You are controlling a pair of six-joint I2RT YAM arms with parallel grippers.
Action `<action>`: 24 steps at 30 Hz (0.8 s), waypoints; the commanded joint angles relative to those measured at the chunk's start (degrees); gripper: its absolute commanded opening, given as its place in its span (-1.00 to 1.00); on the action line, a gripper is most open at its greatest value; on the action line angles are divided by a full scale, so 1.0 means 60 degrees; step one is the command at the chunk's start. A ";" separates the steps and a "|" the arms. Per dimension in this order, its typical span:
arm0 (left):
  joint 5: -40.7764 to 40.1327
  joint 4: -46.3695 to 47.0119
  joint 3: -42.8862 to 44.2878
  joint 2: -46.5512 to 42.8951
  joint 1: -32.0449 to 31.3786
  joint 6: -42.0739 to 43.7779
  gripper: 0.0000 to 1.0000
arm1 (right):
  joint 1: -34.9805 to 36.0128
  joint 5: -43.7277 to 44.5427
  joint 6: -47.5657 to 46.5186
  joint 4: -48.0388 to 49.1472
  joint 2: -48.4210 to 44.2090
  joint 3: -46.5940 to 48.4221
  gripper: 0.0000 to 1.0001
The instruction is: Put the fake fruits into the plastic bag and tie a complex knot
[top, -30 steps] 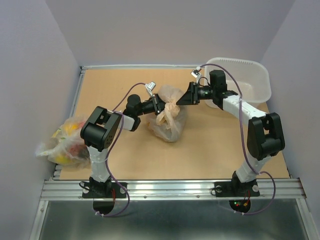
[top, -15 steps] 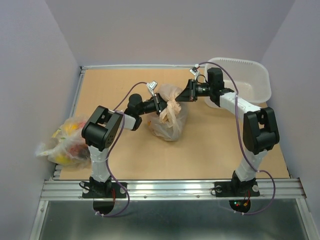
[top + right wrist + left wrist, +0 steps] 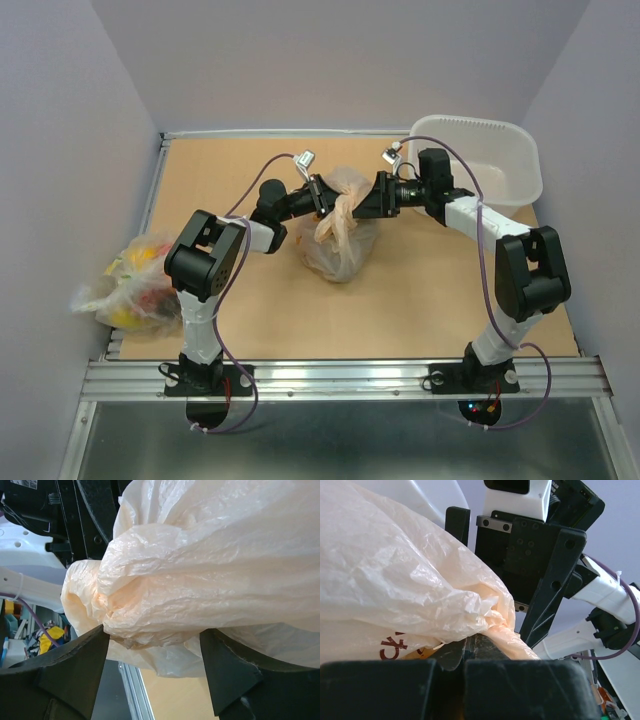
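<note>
- While shut tight with no gap showing, pinches a thin fold of the plastic bag [image 3: 395, 580] between the tips of the left gripper [image 3: 470, 647].
- Spreads the right gripper [image 3: 152, 632] wide around the knot [image 3: 120, 610], which bulges between its fingers [image 3: 70, 670]; cannot tell whether either finger touches the plastic.
- Sets both grippers nose to nose, just beside each other, with the bag's gathered top between them and its body slumped below them on the table [image 3: 420, 290].
- Shows a dark red print [image 3: 392, 647] on the bag just left of the left gripper's tips, cut off and unreadable.
- Leaves bare board below both grippers, toward the arm bases.
- Puts a white tub [image 3: 525, 175] close behind the right gripper.
- Puts a second bag [image 3: 125, 285] well to the left of the left gripper, at the table's edge.
</note>
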 commanded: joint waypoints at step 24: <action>0.0770 0.1832 -0.0348 0.0046 -0.0475 0.0392 -1.00 | 0.0602 -0.0688 -0.0133 0.0188 0.0735 0.1248 0.53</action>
